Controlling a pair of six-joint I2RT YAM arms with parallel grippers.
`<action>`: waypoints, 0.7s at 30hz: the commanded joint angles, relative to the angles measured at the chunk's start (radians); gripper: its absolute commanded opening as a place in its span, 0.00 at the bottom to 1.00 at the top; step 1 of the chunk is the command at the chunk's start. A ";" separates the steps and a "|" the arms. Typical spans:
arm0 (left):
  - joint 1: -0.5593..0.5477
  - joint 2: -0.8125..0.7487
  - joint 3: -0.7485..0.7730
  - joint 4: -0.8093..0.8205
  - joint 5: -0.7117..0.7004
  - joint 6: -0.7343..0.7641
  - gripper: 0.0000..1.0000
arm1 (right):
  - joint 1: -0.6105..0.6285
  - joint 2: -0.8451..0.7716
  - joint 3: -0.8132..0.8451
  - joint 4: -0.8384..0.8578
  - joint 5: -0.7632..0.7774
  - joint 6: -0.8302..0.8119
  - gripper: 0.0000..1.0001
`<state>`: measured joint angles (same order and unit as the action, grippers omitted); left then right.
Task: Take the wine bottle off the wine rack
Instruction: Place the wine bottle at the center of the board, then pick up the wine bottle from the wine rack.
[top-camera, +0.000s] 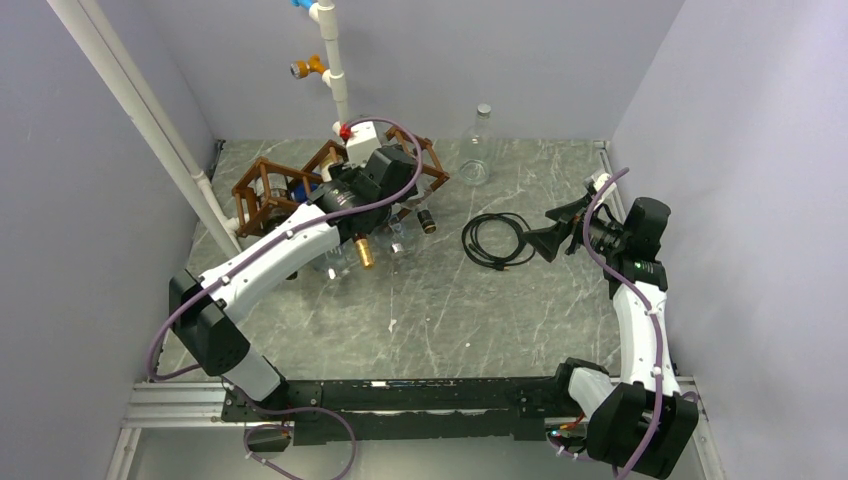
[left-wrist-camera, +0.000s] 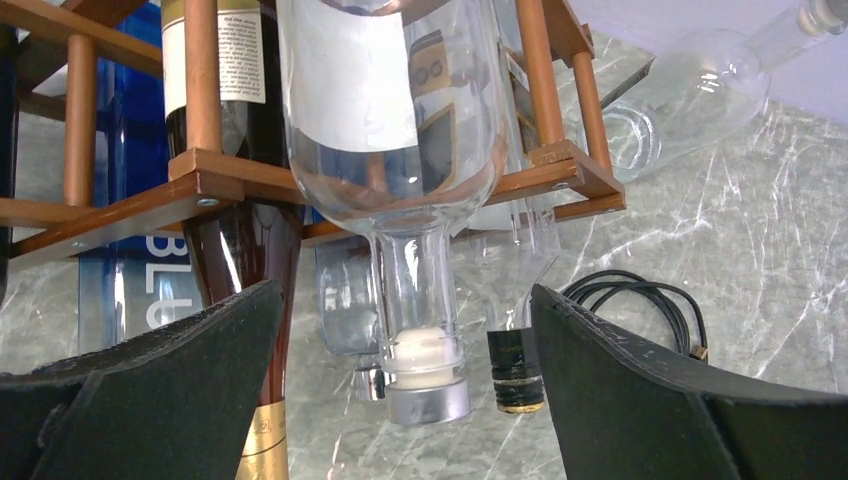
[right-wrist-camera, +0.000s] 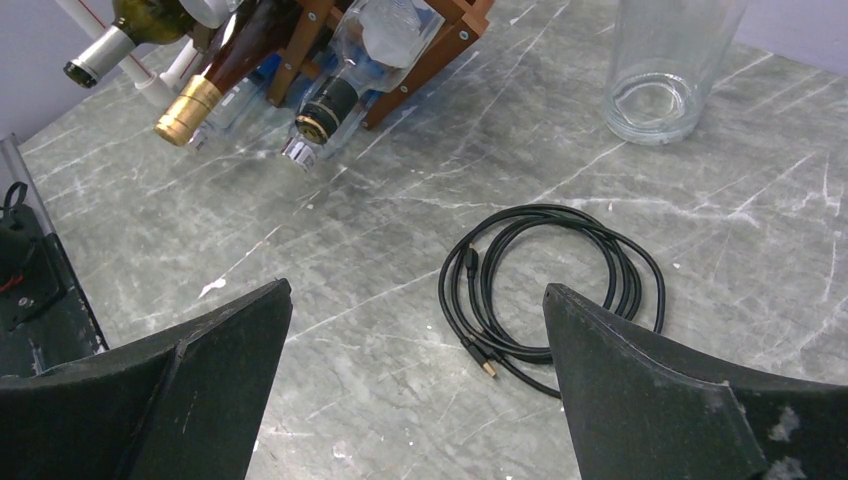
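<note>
Top external view: the wine rack (top-camera: 268, 190), a brown wooden lattice, sits at the far left of the grey marbled table (top-camera: 420, 320), just beside a slanting white pipe (top-camera: 140, 110). The left arm reaches over it and hides much of the frame. Several bottle necks poke out of the rack's near side.

Left wrist view: the wine bottle (left-wrist-camera: 390, 110), clear glass with a white label and a silver cap, lies in a rack cell with its neck sticking out between the two black fingers. The left gripper (left-wrist-camera: 405, 290) is spread wide, its fingers apart from the glass, grasping nothing. Neighbours crowd the neck closely: a dark bottle with gold foil (left-wrist-camera: 250, 270) on one side, a clear bottle with a black cap (left-wrist-camera: 515, 365) on the other, and a blue bottle (left-wrist-camera: 140, 270) behind.

To the right of the rack a coiled black cable (top-camera: 497, 240) lies flat on the table, and a bare clear glass bottle (top-camera: 477, 150) stands upright near the far wall. The right gripper (top-camera: 545, 235) hovers at the right by the cable, jaws parted and empty.
</note>
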<state>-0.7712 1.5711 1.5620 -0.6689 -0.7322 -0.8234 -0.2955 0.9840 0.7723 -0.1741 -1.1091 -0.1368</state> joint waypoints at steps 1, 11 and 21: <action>-0.005 -0.003 -0.019 0.125 -0.037 0.092 1.00 | 0.007 -0.019 0.017 0.040 -0.014 0.000 1.00; 0.019 0.069 0.026 0.101 -0.030 0.093 0.99 | 0.014 -0.024 0.018 0.031 -0.006 -0.017 1.00; 0.054 0.127 0.071 0.045 -0.004 0.043 0.99 | 0.017 -0.023 0.016 0.035 -0.007 -0.016 1.00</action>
<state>-0.7307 1.6997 1.5913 -0.6167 -0.7456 -0.7570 -0.2832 0.9798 0.7723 -0.1749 -1.1084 -0.1379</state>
